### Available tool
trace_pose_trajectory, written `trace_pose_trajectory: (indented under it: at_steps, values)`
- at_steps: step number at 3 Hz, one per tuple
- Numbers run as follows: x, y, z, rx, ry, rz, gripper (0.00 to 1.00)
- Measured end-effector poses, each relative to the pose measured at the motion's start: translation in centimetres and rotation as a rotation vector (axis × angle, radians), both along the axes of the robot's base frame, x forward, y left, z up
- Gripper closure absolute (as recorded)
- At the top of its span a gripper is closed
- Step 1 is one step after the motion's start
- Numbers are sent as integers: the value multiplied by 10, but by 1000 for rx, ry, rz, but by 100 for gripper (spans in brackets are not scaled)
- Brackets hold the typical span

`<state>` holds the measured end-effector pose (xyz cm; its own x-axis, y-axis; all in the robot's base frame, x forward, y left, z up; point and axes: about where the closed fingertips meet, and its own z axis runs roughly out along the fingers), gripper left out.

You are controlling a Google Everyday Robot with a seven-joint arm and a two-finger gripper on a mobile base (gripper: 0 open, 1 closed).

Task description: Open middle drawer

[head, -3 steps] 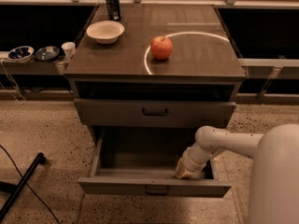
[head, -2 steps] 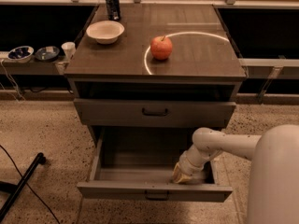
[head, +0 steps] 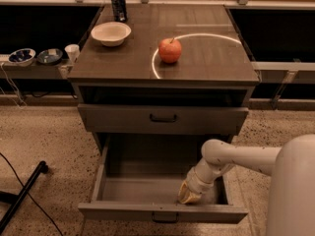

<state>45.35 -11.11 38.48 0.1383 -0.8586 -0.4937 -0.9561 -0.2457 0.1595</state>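
The middle drawer (head: pixel 123 212) of the grey-brown cabinet stands pulled out toward me, showing its plain grey box inside. Its small dark bar handle (head: pixel 165 218) sits at the centre of the front panel. My gripper (head: pixel 188 195) reaches down into the drawer at its front right, just behind the front panel and to the right of the handle. The white arm (head: pixel 231 156) comes in from the right over the drawer's side.
The top drawer (head: pixel 118 119) above is pushed in. On the cabinet top (head: pixel 211 58) are a red apple (head: pixel 170 50), a white bowl (head: pixel 110 33) and a dark can (head: pixel 118 5). Bowls (head: pixel 22 56) and a cup (head: pixel 72 52) stand on a left shelf. A black leg (head: pixel 24 191) lies on the floor.
The middle drawer has slid farther out toward me. My gripper has moved with it, forward and slightly left.
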Motion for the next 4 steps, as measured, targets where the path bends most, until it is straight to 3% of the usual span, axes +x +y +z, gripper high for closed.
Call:
trace_pose_trajectory:
  at_steps: [1,2,3,4]
  values:
    - [-14,8,10,10,7,21,100]
    - [-17,9,29,-6,-32,23,100]
    - [-12,0,64,-25,-139,10,100]
    - [-2,-8,111,-25,-301,-19,100]
